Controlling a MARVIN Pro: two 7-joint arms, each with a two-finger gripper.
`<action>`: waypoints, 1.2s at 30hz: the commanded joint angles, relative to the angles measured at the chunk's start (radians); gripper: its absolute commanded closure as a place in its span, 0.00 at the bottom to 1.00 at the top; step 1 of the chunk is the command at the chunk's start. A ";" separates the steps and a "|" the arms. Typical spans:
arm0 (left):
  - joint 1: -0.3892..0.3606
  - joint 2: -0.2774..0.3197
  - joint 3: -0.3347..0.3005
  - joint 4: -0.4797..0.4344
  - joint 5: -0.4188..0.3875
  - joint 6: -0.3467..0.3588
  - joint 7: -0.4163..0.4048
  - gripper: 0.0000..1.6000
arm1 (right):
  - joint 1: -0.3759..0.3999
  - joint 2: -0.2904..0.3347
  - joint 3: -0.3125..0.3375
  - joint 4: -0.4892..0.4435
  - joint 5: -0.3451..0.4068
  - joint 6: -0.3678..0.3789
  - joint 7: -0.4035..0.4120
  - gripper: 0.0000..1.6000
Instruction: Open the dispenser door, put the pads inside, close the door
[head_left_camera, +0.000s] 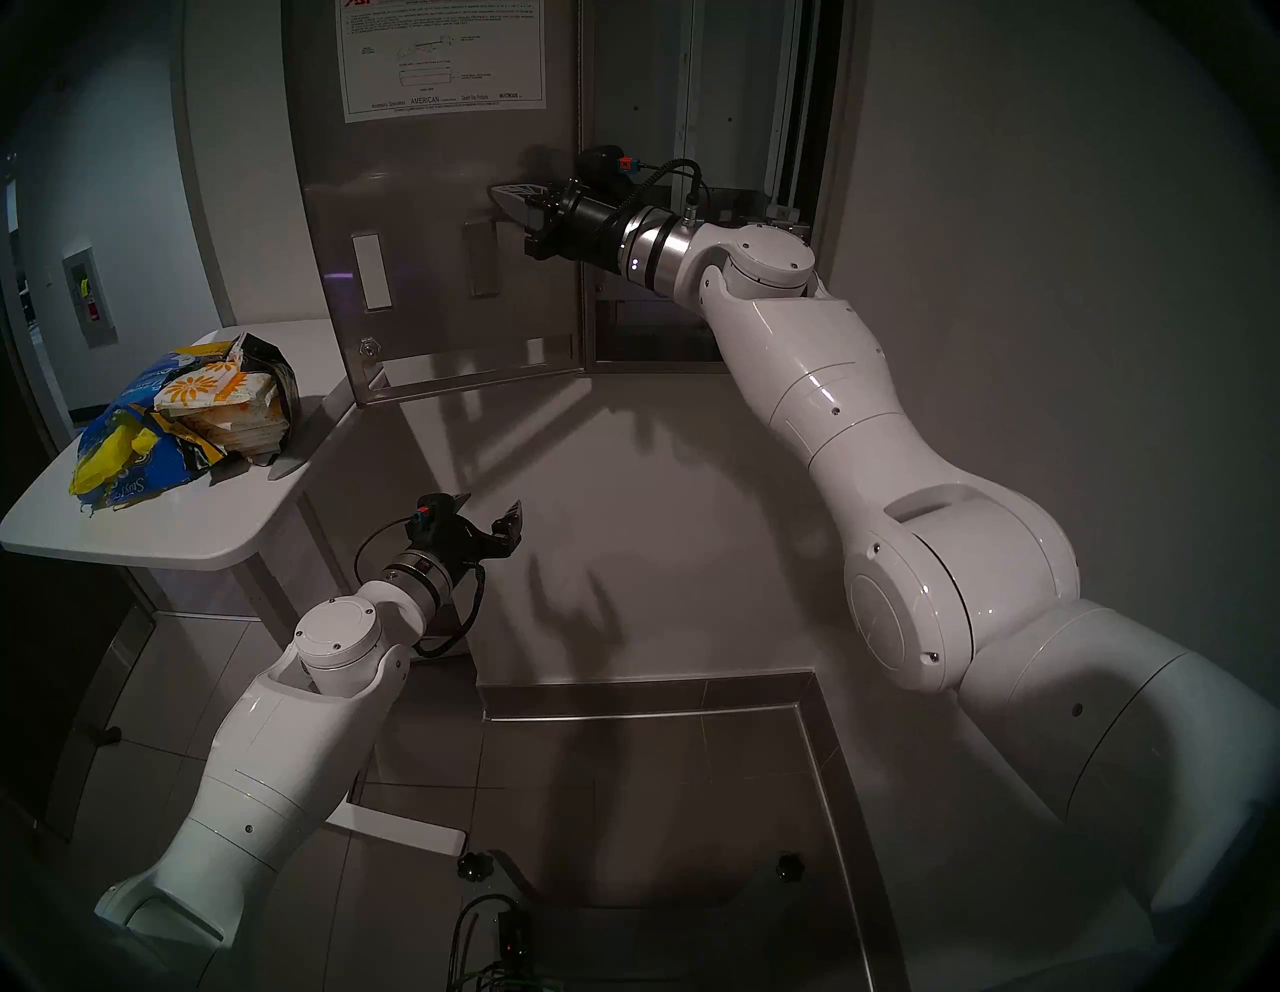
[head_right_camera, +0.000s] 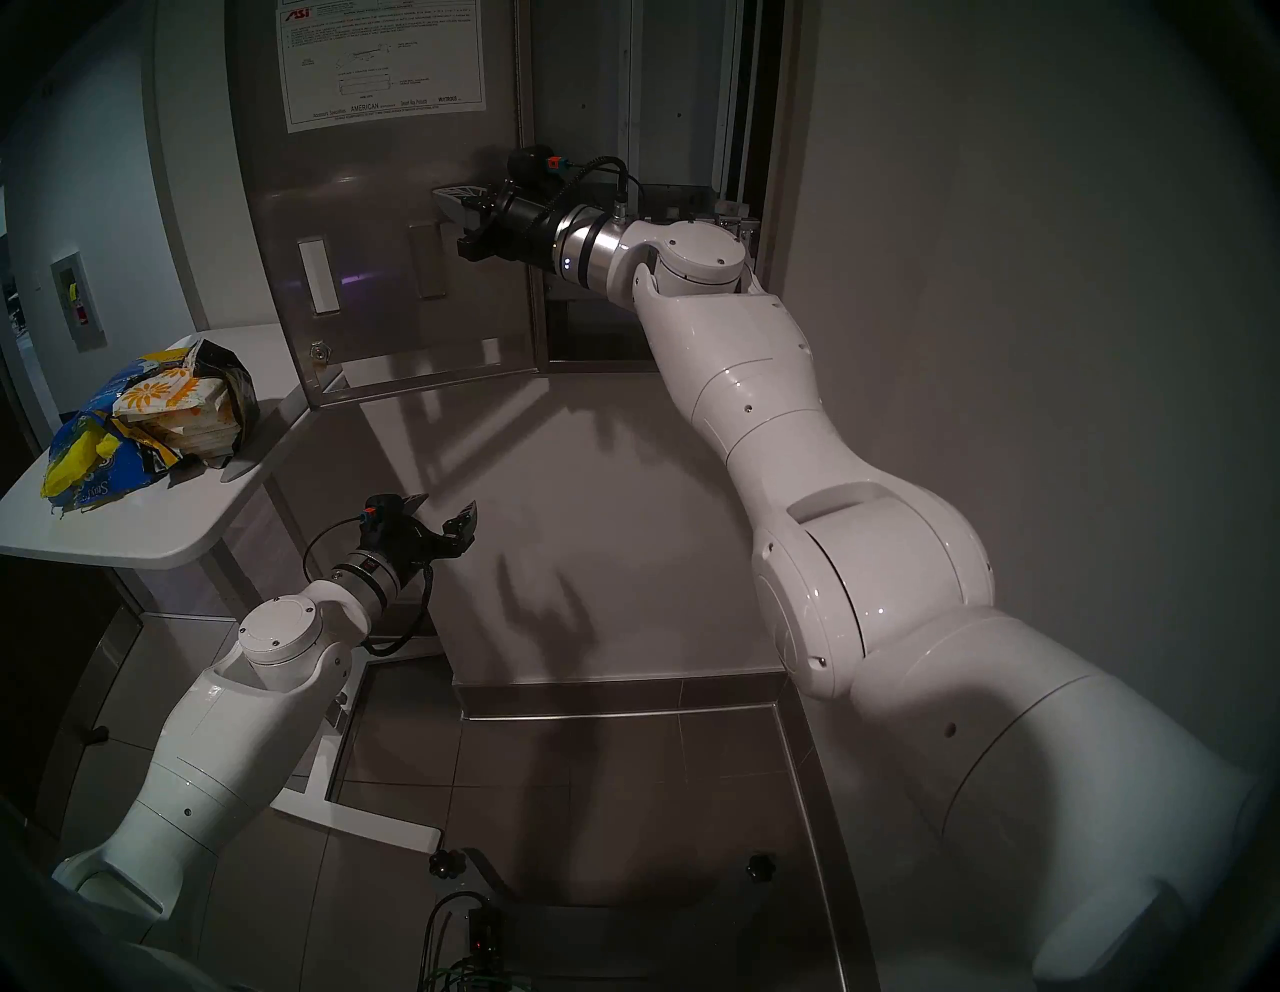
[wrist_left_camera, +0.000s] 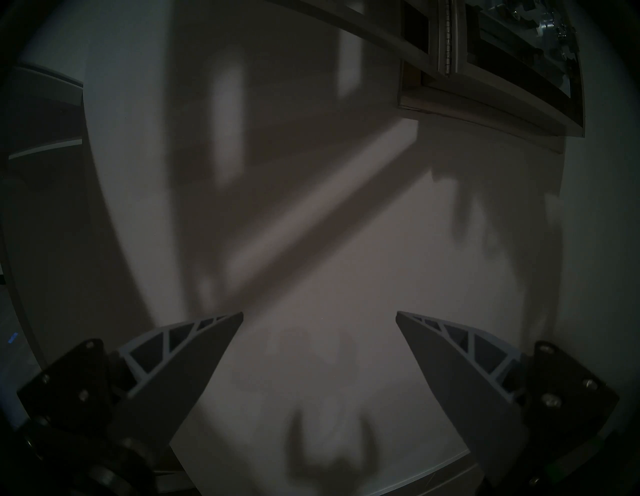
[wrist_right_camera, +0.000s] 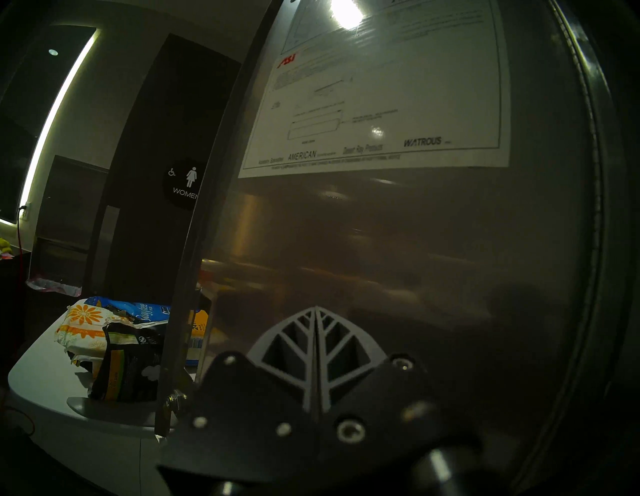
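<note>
The dispenser door (head_left_camera: 429, 277) stands swung open to the left, its back with the white instruction sheet (wrist_right_camera: 381, 104) facing me. The open dispenser (head_left_camera: 727, 138) shows its chutes on the right. My right gripper (head_left_camera: 502, 195) is shut with nothing in it, and its tips (wrist_right_camera: 316, 308) are right at the door's inner face. Whether they touch it, I cannot tell. My left gripper (head_left_camera: 485, 506) hangs open and empty below the door, facing the bare wall (wrist_left_camera: 318, 315). The pads (head_left_camera: 221, 409), white with orange flowers, lie stacked in a torn bag on the table at the left.
The torn blue-and-yellow bag (head_left_camera: 125, 450) lies on a small white table (head_left_camera: 173, 533) left of the door's lower edge. A door with a "WOMEN" sign (wrist_right_camera: 185, 183) is beyond it. A steel ledge (head_left_camera: 817, 734) runs along the floor below the wall.
</note>
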 joint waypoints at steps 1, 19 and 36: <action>-0.029 -0.002 -0.008 -0.029 0.001 -0.013 0.000 0.00 | -0.018 -0.024 0.007 -0.112 -0.012 0.002 -0.080 1.00; -0.029 -0.002 -0.008 -0.030 0.002 -0.014 0.000 0.00 | -0.114 -0.094 -0.037 -0.297 -0.103 0.149 -0.330 1.00; -0.029 -0.002 -0.008 -0.031 0.002 -0.015 0.001 0.00 | -0.075 -0.168 -0.109 -0.245 -0.236 0.187 -0.574 1.00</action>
